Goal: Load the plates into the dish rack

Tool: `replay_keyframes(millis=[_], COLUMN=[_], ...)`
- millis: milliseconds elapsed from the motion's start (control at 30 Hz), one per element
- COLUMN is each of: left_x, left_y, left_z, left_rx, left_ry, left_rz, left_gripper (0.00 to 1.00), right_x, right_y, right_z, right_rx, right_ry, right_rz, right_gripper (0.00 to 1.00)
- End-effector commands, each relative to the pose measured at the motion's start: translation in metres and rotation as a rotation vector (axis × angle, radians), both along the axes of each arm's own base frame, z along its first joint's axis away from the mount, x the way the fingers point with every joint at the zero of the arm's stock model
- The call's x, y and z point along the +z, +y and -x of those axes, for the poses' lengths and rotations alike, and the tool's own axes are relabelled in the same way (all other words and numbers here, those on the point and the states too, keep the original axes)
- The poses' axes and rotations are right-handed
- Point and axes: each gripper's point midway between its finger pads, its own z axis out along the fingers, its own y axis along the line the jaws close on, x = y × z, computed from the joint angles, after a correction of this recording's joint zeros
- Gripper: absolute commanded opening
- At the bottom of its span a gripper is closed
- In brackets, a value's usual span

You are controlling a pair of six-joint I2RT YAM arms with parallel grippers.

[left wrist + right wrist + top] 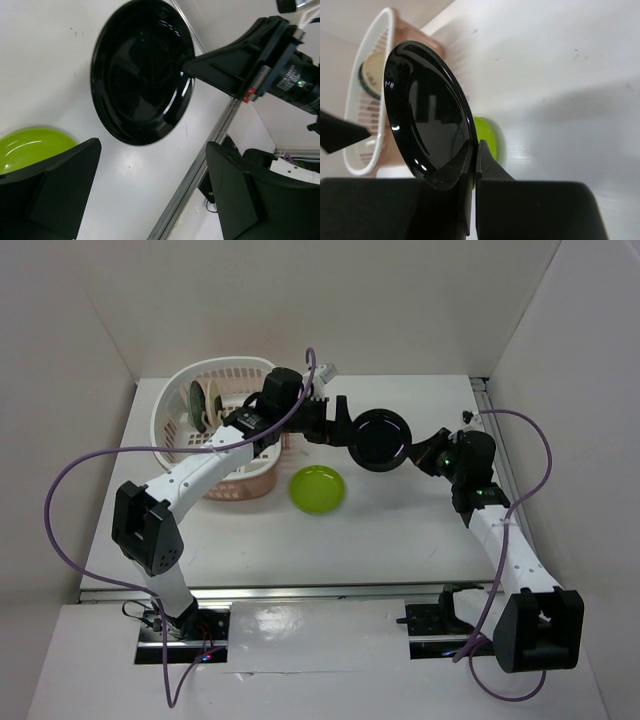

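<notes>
The black plate (380, 440) is held off the surface (400, 530) and roughly level, its rim pinched between the closed fingers of the right tool (472, 150) at the side away from the dish rack (170, 415). This leaves the opposite rim free for the left tool (345, 425), whose jaws stand fully apart and empty just beside that rim, facing the plate's glossy hollow. The arrangement is judged to be a hand-over: the rack lies on the left arm's side, and the right arm is already stretched far across to reach the middle. In the rack, a cream plate (210, 398) and a dark teal plate (194, 400) are already stood upright at the far end, so the tines nearer the left arm appear to be the open slots, though they are partly hidden by that arm. The lime green plate (319, 488) lies flat on the surface just beside the rack's near right wall and below the raised plate — it is not yet loaded. Bare surface is left in front of and to the right of the green plate, while a metal rail (200, 165) and the enclosure walls bound the right side, so the freer room for swinging the black plate is judged to be upward and leftward, over the rack's rim.
</notes>
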Motion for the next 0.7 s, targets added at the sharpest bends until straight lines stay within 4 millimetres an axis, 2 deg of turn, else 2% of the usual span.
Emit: replay_keyframes(millis=[0,133,233,300,367,400,467,500,533,600,633,667], left_x=[0.011,-0.002,-0.003,-0.003,-0.003,-0.003,-0.001,-0.001,-0.001,-0.003,-0.003,-0.003], left_y=[0.002,0.009,0.01,0.01,0.01,0.009,0.009,0.009,0.009,0.009,0.009,0.009], left_z=[-0.012,-0.014,-0.016,-0.016,-0.016,-0.015,-0.016,-0.016,-0.016,-0.015,-0.014,-0.014], left_rx=[0.021,0.047,0.056,0.056,0.056,0.048,0.048,0.048,0.048,0.048,0.048,0.048], left_ry=[-0.073,-0.074,-0.085,-0.085,-0.085,-0.083,-0.09,-0.09,-0.09,-0.083,-0.083,-0.083], left_rz=[-0.015,-0.057,-0.066,-0.066,-0.066,-0.063,-0.057,-0.057,-0.057,-0.063,-0.063,-0.063], left_gripper=[0.99,0.99,0.98,0.87,0.76,0.62,0.42,0.28,0.08,0.0,0.0,0.0], right_x=[0.048,0.065,0.071,0.073,0.073,0.074,0.074,0.074,0.074,0.075,0.072,0.069], right_y=[0.022,0.031,0.042,0.053,0.057,0.061,0.06,0.061,0.061,0.06,0.057,0.056], right_z=[0.005,0.008,0.014,0.016,0.017,0.017,0.016,0.016,0.016,0.014,0.013,0.009], right_rx=[0.141,0.204,0.271,0.332,0.343,0.355,0.347,0.344,0.344,0.332,0.314,0.305], right_ry=[-0.18,-0.233,-0.262,-0.274,-0.274,-0.274,-0.274,-0.274,-0.274,-0.271,-0.257,-0.251], right_rz=[-0.015,-0.02,-0.033,-0.055,-0.056,-0.058,-0.056,-0.054,-0.054,-0.052,-0.049,-0.038], right_gripper=[0.0,0.0,0.0,0.0,0.0,0.0,0.0,0.0,0.0,0.0,0.05,0.53])
